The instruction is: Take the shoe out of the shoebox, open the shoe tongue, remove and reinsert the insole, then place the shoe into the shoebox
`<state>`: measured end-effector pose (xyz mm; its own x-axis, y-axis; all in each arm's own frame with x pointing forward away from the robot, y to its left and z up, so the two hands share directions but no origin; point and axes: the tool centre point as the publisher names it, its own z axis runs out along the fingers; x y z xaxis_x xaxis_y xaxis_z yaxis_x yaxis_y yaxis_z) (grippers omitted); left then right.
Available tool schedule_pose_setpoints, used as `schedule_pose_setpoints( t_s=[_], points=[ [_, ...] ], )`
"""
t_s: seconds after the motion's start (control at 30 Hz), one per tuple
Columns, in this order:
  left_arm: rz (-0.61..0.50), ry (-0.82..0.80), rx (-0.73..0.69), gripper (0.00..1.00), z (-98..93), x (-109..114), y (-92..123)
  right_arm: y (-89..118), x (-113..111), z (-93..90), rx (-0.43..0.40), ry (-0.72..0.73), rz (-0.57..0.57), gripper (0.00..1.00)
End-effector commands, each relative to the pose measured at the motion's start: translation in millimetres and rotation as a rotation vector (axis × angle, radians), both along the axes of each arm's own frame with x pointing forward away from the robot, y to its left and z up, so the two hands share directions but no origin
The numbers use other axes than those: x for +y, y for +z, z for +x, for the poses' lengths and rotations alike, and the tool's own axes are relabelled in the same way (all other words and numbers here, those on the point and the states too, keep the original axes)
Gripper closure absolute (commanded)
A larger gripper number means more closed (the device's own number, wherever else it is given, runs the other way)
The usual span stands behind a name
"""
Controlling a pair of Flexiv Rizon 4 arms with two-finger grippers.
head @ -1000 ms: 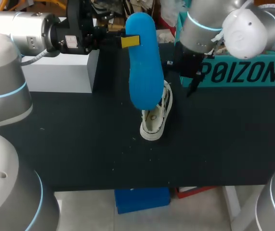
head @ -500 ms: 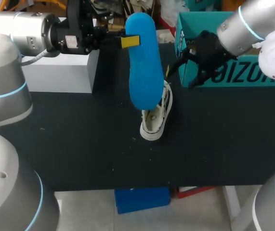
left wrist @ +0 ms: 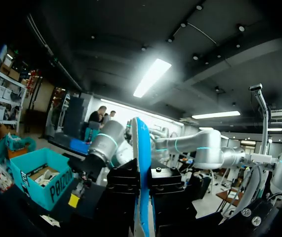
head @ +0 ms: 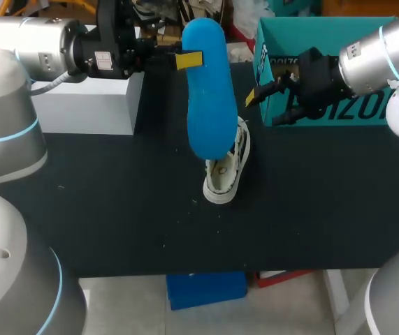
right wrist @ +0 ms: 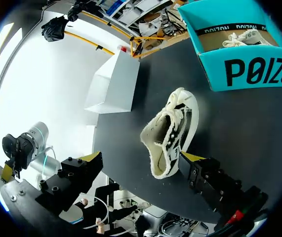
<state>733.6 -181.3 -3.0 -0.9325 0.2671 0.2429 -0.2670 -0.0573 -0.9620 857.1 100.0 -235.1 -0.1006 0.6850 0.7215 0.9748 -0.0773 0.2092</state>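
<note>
**Head view.** The left claw (head: pixel 198 60) is clenched on the blue insole (head: pixel 209 105) near one end and holds it upright, clear of the desk (head: pixel 115 195). The insole's free end hangs well above the white shoe (head: pixel 227 171). The shoe lies on the desk with its opening turned towards the camera. The right claw (head: pixel 263 108) hangs beyond the shoe, in front of the teal shoebox (head: pixel 325 42), and grasps nothing. A white box (head: pixel 87 105) stands on the desk's left part.

**Left wrist view.** The insole appears edge-on, pinched from both sides between this claw's fingers, with the shoebox off to one side.

**Right wrist view.** This claw is released, its yellow-tipped fingers (right wrist: pixel 192 157) spread wide with nothing between them. The shoe lies just ahead of them, heel end nearest and the opening gaping. A second white item, possibly another shoe, lies inside the shoebox, beyond the shoe.

**Step in hand (judgement).** The insole is out, so reinsertion comes next.
- Line the insole up with the shoe's long axis.
- Lower it end-first into the opening at a shallow angle, so that it slides under the tongue rather than folding.
- Let the right claw brace the heel or the side wall first. The shoe lies loose and is likely to skid or tip under the push.
- Release only once the insole lies flat inside.
</note>
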Motion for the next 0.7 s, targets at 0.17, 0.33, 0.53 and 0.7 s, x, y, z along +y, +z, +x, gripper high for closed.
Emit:
schedule_pose_setpoints(
  t_s=[0.17,0.33,0.53,0.7],
  points=[
    [0.000,0.003,-0.001,1.00,-0.3,-1.2,-0.7,-1.4,-0.6,-1.3,-0.003,-0.001,0.006,0.00],
    [0.000,0.003,-0.001,1.00,-0.3,-1.2,-0.7,-7.4,-2.7,-0.9,-0.007,-0.016,0.083,0.00],
    [0.000,0.003,-0.001,1.00,-0.3,-1.2,-0.7,-7.6,1.9,4.8,-0.022,-0.015,0.193,0.00],
    [0.000,0.003,-0.001,1.00,-0.3,-1.2,-0.7,-6.8,8.6,8.8,-0.012,-0.001,0.245,0.00]
  ],
)
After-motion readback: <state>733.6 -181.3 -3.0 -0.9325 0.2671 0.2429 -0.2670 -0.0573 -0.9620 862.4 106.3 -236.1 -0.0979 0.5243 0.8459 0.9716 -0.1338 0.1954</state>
